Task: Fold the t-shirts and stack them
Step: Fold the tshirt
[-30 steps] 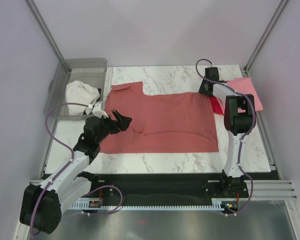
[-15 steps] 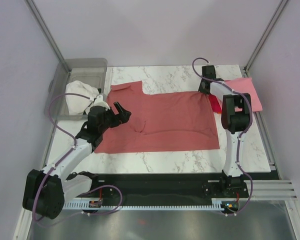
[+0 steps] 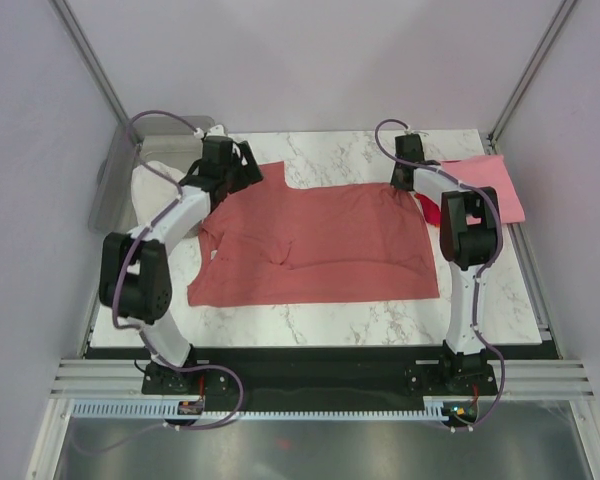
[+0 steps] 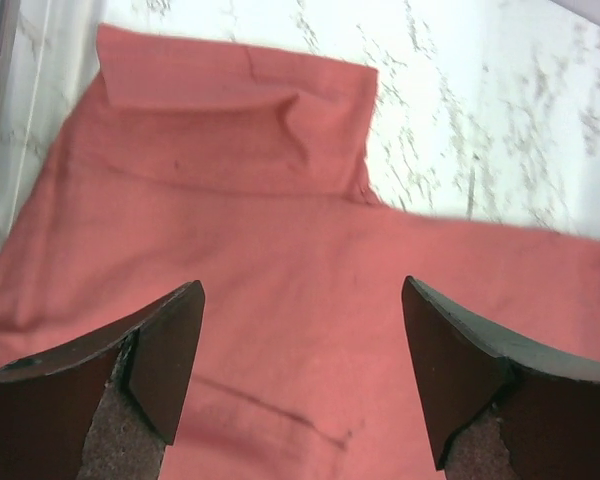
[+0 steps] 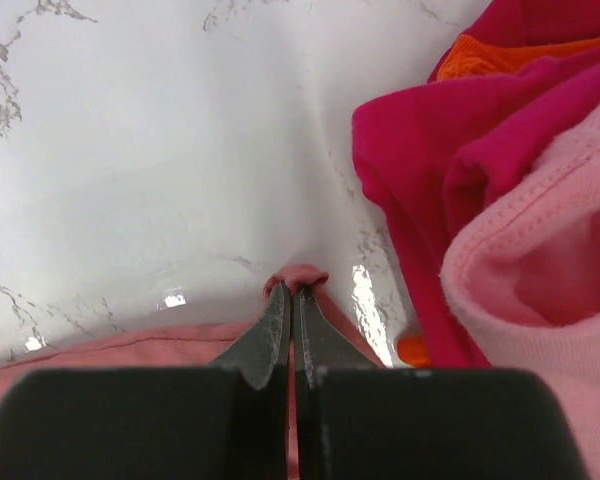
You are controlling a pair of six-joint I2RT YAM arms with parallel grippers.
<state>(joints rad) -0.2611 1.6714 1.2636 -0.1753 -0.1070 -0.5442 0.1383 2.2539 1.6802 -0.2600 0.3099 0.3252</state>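
The salmon-red t-shirt (image 3: 320,245) lies spread flat in the middle of the table (image 3: 350,150). Its long axis runs from left to right across the arms' front, and a sleeve juts toward the far edge at the left end. The light pink t-shirt (image 3: 500,185) and the bright red t-shirt (image 5: 420,150) lie bunched together at the far right, just beside that end of the spread shirt.

The right tool (image 5: 290,292) is pressed together on a small nub of salmon cloth. This seems to be the shirt's far right corner, though the wrist view shows too little of the edge to be sure.

The left tool (image 4: 300,288) hangs over the far left end with its fingers spread wide and nothing between them. The sleeve and shoulder lie below it and a little ahead. It looks to be apart from the cloth, not touching it.

So the coming move probably turns on the far edge of the shirt. One end of that edge is pinched and the other is free, and the left arm is much the nearer to the free end. The left tool would likely need to come down on the sleeve end, so that both far corners can be drawn toward the near edge together.

Off the shirt's left end stands a clear bin (image 3: 115,190) holding a white cloth (image 3: 155,180).
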